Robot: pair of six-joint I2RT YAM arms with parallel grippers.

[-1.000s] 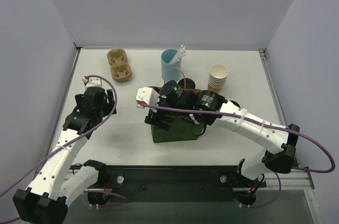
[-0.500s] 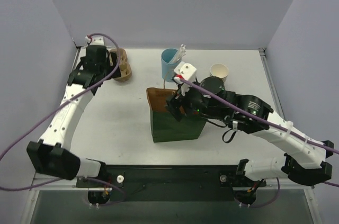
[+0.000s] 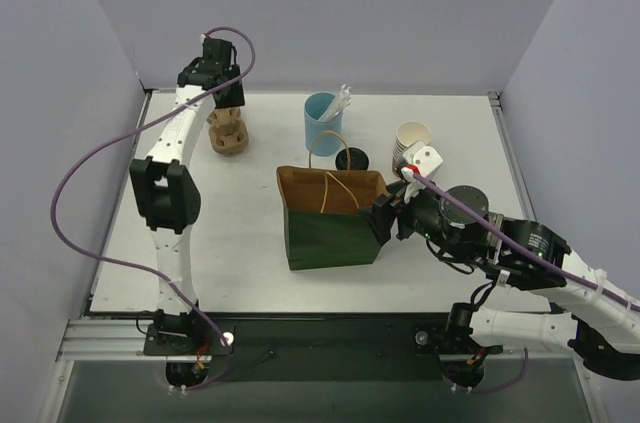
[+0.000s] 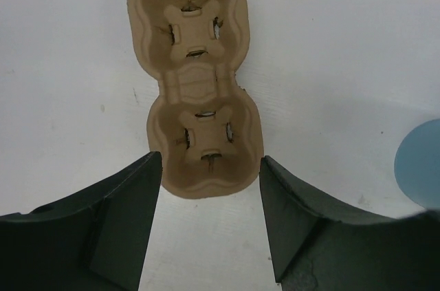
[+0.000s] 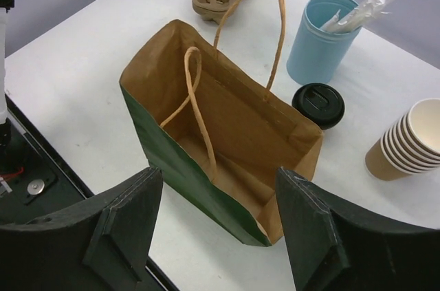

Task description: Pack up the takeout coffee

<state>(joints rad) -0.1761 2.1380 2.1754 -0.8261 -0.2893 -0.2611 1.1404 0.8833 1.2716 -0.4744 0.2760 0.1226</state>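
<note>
the round black lid [image 5: 317,105] lies on the white table [image 5: 82,64] just behind the open green paper bag [image 5: 180,160], untouched. the left pincer [image 4: 210,160], spread, hovers astride the tan pulp two-cup carrier [image 4: 196,78]; it should likely descend squarely and close evenly on both sides. the right pincer [image 5: 218,174], spread and empty, faces the bag.

Left arm [image 3: 170,133] and right arm [image 3: 575,288]: white shells, chunky black joints, a purple cable [image 3: 55,205] looping off each, dark wedge-shaped fingers [image 4: 103,229].
</note>
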